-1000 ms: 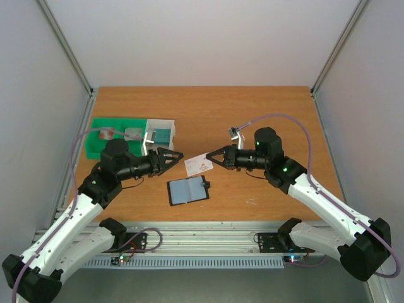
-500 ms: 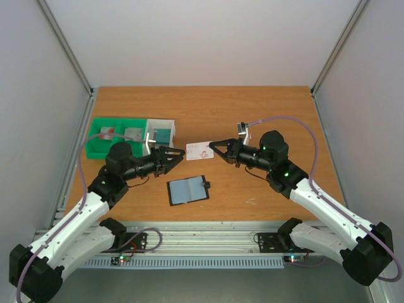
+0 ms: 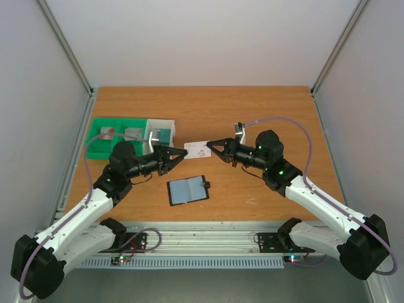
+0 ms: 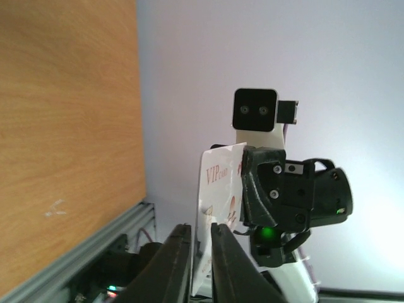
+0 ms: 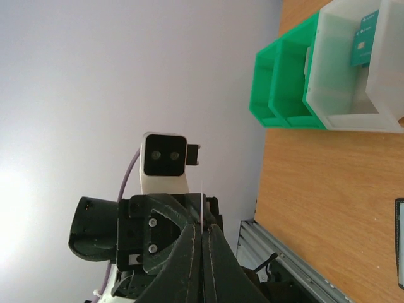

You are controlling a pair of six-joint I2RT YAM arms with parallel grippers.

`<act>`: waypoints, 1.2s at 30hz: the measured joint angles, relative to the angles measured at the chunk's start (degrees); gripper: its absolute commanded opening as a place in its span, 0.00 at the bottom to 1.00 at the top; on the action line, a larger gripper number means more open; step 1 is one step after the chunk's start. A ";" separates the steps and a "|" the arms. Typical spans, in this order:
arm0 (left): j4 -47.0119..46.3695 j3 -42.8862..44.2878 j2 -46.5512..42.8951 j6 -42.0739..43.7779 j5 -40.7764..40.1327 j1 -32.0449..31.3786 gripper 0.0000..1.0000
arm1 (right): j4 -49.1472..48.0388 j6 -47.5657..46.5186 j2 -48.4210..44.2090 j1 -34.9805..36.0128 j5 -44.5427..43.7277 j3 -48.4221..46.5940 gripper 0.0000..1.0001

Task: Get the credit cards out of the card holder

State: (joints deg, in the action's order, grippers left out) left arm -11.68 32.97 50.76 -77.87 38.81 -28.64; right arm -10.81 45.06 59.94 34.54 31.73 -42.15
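Left end effector (image 3: 183,153) nearer white card (image 3: 198,149), teal card (image 3: 161,134) in tray (image 3: 161,121)

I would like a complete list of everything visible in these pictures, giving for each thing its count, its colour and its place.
table: one, brown wood, under everything.
green tray: one, two compartments, rear left; its small contents are too small to tell.
white tray: one, against the green tray's right side.
teal card: one, inside the white tray.
card holder: one, black with grey-blue pockets, lying open at near centre.
white card: one, white with red print, held in the air between the two hands.
left hand: black, fingers on either side of the white card's edge, with a gap showing.
right hand: black, shut on the white card.
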 measured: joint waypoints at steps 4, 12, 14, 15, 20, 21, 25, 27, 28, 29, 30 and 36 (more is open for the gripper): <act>-0.70 -0.15 0.39 -0.02 0.24 0.00 0.00 | -0.79 0.33 0.87 0.00 0.13 0.24 0.01; 0.22 0.28 1.33 3.10 0.79 0.46 0.01 | 1.20 -1.22 0.92 -0.11 0.15 0.59 0.49; 1.29 0.85 2.05 4.33 1.55 1.22 0.00 | 2.80 -2.54 0.31 -0.11 0.09 0.76 0.63; 2.01 1.18 2.47 5.01 2.27 2.08 0.01 | 3.76 -3.30 -0.17 -0.09 0.07 0.83 0.68; 9.38 4.66 3.80 10.38 6.23 10.49 0.00 | 9.07 -7.26 -2.95 -0.11 0.13 0.74 0.98; 11.91 6.08 4.07 12.24 7.06 12.20 0.01 | 10.16 -7.72 -3.41 -0.11 -0.02 0.70 0.98; 24.13 14.62 6.43 22.58 9.94 18.97 0.01 | 14.60 -11.47 -5.16 -0.11 0.28 0.13 0.98; 29.62 18.67 8.50 28.46 11.23 21.73 0.00 | 16.83 -13.09 -5.64 -0.11 0.44 -0.24 0.98; 31.63 20.00 9.49 30.91 11.47 22.80 0.01 | 17.49 -13.57 -5.77 -0.11 0.50 -0.33 0.98; 35.69 22.14 11.32 34.53 12.13 24.52 0.00 | 18.21 -14.21 -5.84 -0.11 0.74 -0.42 0.99; 38.45 23.69 12.98 37.68 12.57 26.01 0.00 | 18.86 -14.73 -5.86 -0.11 0.96 -0.52 0.99; 54.16 30.71 26.34 55.28 11.76 34.93 0.01 | 21.90 -17.29 -5.92 -0.11 2.27 -0.81 0.98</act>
State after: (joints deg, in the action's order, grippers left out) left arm 42.48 63.68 77.10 -22.59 50.57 6.28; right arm 11.09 27.77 54.02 34.44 34.00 -42.96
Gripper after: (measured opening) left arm 0.010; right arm 0.986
